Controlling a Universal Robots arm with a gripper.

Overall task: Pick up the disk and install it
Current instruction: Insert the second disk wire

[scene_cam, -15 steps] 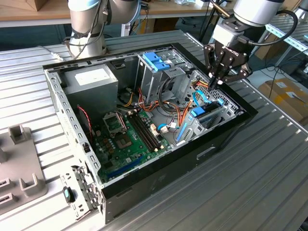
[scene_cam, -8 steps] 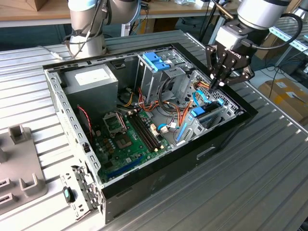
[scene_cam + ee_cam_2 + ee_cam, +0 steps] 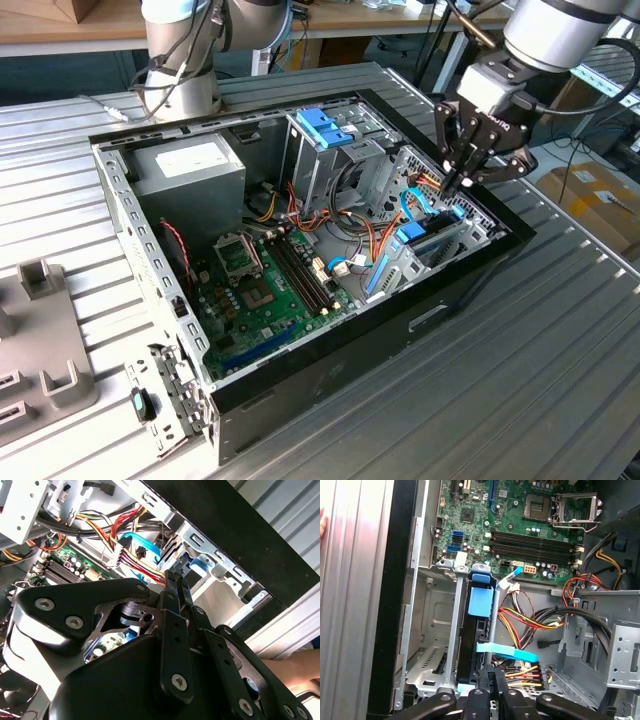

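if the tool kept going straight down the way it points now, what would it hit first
Most likely the disk, standing on edge in its bay by the case's front wall; the shut tool points at its upper edge. How far apart they are is unclear.

I find no legible text from here.

- White sticker (image 3: pixel 190 158) on top of grey power-supply box (image 3: pixel 232 180): faint print lines, too small for me to read.
- Gripper (image 3: pixel 463 182) housing, exterior view: pale lettering, I cannot make it out.
- Motherboard (image 3: pixel 520 525), first wrist view: white silkscreen marks beside chips and slots, none readable.
- Cardboard box (image 3: pixel 590 195) at exterior view's right: dark marks on top, unreadable.
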